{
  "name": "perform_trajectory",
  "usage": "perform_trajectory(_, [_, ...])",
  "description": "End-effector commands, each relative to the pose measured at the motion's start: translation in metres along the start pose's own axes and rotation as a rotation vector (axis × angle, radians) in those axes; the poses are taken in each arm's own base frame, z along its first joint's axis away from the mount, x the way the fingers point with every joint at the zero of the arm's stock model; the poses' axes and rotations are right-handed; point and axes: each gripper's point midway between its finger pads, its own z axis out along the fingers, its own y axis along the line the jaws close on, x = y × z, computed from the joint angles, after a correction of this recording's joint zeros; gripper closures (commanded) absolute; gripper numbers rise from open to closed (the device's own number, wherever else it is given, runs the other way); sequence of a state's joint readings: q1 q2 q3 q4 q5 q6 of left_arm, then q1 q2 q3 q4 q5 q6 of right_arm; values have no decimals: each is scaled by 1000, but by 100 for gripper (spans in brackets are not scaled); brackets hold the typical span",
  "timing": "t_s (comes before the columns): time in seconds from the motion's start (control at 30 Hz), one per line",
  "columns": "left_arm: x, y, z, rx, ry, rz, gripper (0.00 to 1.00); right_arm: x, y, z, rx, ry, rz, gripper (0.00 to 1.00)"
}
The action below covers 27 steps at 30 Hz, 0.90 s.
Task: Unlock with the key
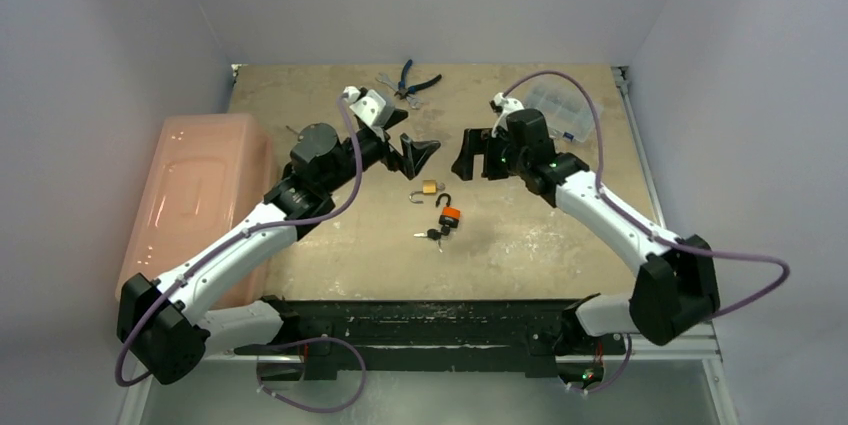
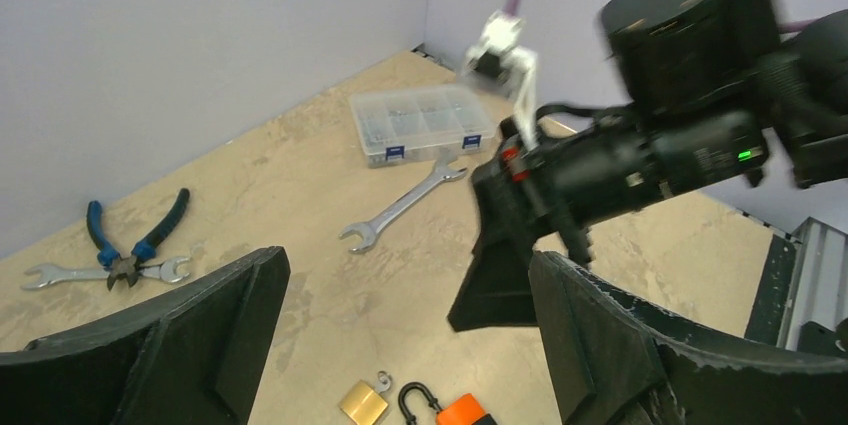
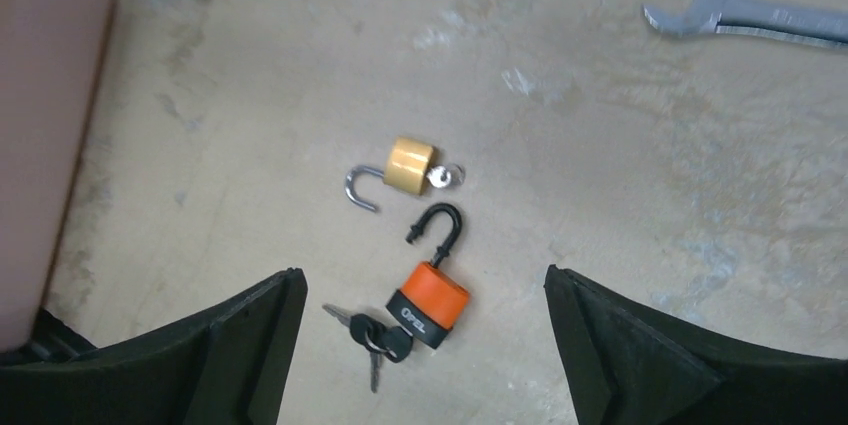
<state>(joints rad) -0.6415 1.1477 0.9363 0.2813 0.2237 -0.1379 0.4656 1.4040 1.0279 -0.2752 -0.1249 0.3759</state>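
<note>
The left tool [image 1: 420,150] and the right tool [image 1: 470,155] both stand wide open, empty, above the middle of the tabletop [image 3: 600,195]. There the orange padlock [image 3: 428,303] and the brass padlock [image 3: 411,165] lie, shackles apparently released. A careless low pass could press a shackle shut or drag the keys [image 3: 372,333] out.

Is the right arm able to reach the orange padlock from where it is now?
Probably yes. The right fingers are open and point toward the orange padlock, with nothing between them; only the brass padlock lies close by.
</note>
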Motion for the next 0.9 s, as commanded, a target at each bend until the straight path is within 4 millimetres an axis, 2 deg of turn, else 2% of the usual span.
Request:
perform_trajectory(0.0, [-14, 14, 2, -73, -34, 3, 1, -41, 23, -37, -76, -173, -57, 1])
perform_trajectory(0.13, [-12, 27, 1, -150, -26, -5, 1, -64, 34, -69, -103, -282, -73, 1])
perform_trajectory(0.27, [-6, 57, -3, -320, 0, -17, 1, -81, 38, -95, -116, -416, -81, 1])
perform_trajectory(0.4, [1, 83, -12, -479, 28, -16, 1, -88, 40, -115, -133, -502, -64, 1])
perform_trajectory(0.53, [2, 94, -18, -551, 36, -13, 2, -98, 13, -133, 4, -597, 69, 1])
perform_trajectory(0.7, [2, 96, -20, -561, 34, -15, 2, -94, -27, -149, 189, -692, 184, 1])
perform_trajectory(0.87, [6, 95, -19, -559, 39, -22, 3, -90, -41, -171, 231, -781, 199, 1])
